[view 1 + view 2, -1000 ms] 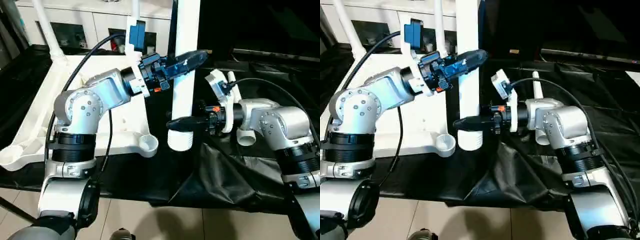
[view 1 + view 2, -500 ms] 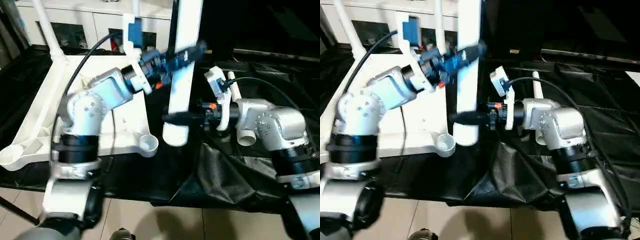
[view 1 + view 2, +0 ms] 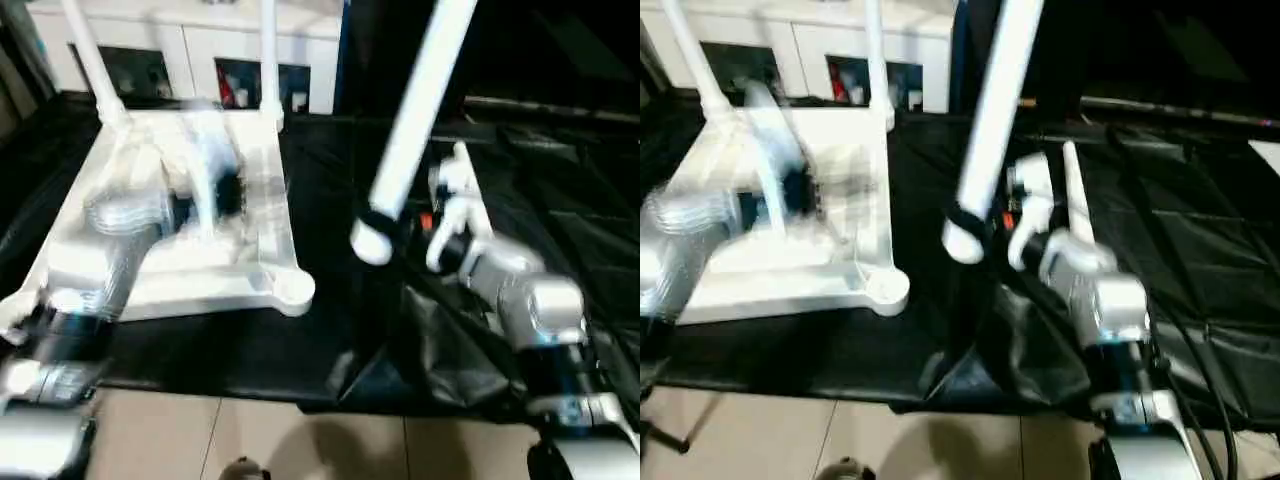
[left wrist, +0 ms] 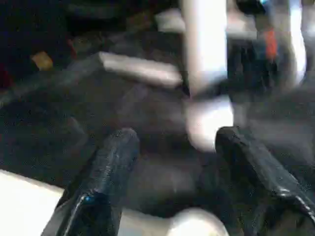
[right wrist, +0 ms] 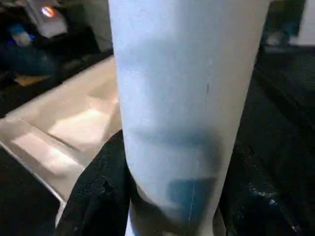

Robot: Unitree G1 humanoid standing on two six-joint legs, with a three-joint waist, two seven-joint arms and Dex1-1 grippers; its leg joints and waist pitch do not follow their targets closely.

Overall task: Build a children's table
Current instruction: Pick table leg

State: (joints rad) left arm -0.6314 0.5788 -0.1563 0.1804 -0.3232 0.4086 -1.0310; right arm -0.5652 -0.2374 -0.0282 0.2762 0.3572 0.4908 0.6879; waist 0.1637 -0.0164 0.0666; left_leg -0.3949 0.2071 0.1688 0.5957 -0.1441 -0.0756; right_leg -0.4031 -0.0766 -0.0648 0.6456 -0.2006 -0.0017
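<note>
Left gripper [image 4: 172, 172] released leg [image 3: 412, 120], swung away; leg now tilted.

White cabinet [image 3: 200, 40] with glass doors behind, black cloth [image 3: 560, 200], beige tiled floor [image 3: 300, 445]

Black cloth-covered table [image 3: 330, 350] spans the frame; white tabletop [image 3: 255, 275] lies on it at left, ribbed side up, two legs standing at its far corners; crumpled black sheet [image 3: 440, 345] lower right.
</note>
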